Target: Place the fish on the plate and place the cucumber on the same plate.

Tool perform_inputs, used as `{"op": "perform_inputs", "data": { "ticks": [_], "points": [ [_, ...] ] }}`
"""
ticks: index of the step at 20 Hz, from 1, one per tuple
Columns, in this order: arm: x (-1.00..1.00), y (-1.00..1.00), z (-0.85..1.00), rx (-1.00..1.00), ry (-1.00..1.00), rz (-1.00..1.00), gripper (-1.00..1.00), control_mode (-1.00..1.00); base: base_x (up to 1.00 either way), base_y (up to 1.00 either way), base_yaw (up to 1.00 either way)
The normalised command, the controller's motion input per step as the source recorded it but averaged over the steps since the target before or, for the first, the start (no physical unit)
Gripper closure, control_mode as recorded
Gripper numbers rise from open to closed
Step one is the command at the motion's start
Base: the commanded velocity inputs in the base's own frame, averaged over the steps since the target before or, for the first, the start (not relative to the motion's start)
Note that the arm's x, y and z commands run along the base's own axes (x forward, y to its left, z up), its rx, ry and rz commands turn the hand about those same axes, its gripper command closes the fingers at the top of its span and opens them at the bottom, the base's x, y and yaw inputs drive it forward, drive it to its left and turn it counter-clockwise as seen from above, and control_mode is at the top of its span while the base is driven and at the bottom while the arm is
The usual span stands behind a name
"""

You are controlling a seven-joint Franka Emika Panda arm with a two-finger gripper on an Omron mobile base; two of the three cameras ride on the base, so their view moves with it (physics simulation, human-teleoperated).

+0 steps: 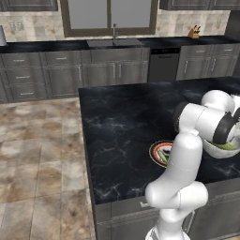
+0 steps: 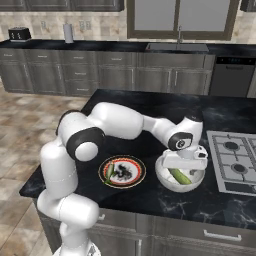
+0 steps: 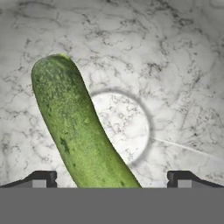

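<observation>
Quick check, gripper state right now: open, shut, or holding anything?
Gripper: open, holding nothing; its jaws stand wide on either side of the cucumber, which lies in the white bowl.

Claw over cucumber in white bowl, fish on plate

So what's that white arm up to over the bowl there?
The arm is reaching down into a white bowl on the dark island counter, where a green cucumber lies. Its gripper is open, with the cucumber between the fingertips but not yet gripped. Beside the bowl sits the red-rimmed plate with the slim fish already lying on it. The cucumber looks to be next for that plate.
</observation>
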Motion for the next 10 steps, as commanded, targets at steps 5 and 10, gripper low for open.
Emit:
{"op": "perform_inputs", "data": {
  "ticks": [5, 10],
  "points": [
    [-0.1, 0.27, 0.0, 0.0, 0.0, 0.0, -1.0, -1.0, 0.0, 0.0, 0.0],
    [-0.03, 0.14, -0.11, 0.0, 0.0, 0.0, -1.0, -1.0, 0.0, 0.0, 0.0]
  ]
}}
